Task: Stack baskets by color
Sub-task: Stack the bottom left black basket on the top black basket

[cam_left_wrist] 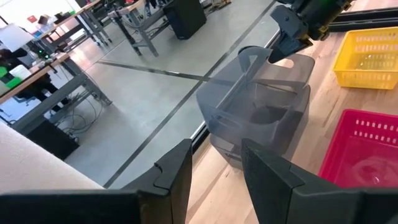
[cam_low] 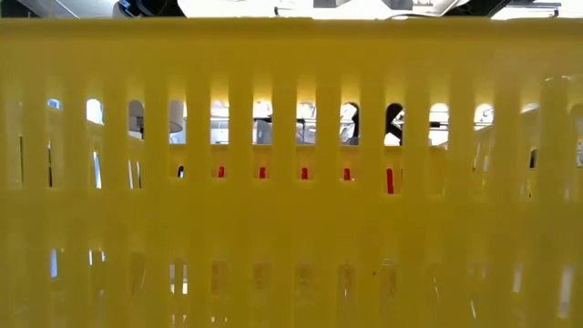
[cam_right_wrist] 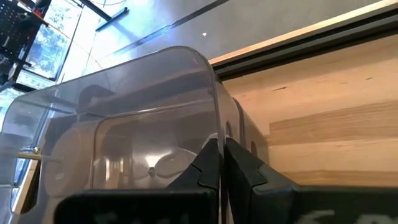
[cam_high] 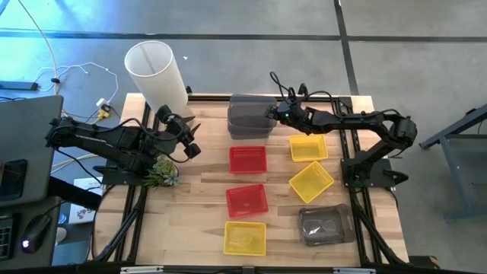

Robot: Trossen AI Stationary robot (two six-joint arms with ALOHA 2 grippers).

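High view: the right gripper [cam_high: 272, 113] reaches toward 12 o'clock of the table, fingers closed on the right-hand rim of the grey basket stack [cam_high: 249, 116] at the far edge. At table centre lie two red baskets [cam_high: 248, 159] [cam_high: 247, 200], one toward 6 o'clock of the other. Toward 3 o'clock lie two yellow baskets [cam_high: 308, 148] [cam_high: 311, 182]; a third yellow basket [cam_high: 245, 237] sits at 6 o'clock, with a single grey basket [cam_high: 326, 226] at 4 o'clock. The left gripper [cam_high: 190, 138] hangs at 9 o'clock, fingers apart and empty, near a white cylinder [cam_high: 156, 73] and a small green plant [cam_high: 160, 173].

Low view: the slotted wall of a yellow basket [cam_low: 291, 228] fills the frame; red shows through its slots.

Left wrist view: the left fingers [cam_left_wrist: 177, 177] stand apart, holding nothing. Beyond them, the grey stack [cam_left_wrist: 261, 118] is gripped by the other arm's gripper [cam_left_wrist: 287, 41].

Right wrist view: the right fingers [cam_right_wrist: 208, 167] pinch the translucent grey wall [cam_right_wrist: 143, 118].
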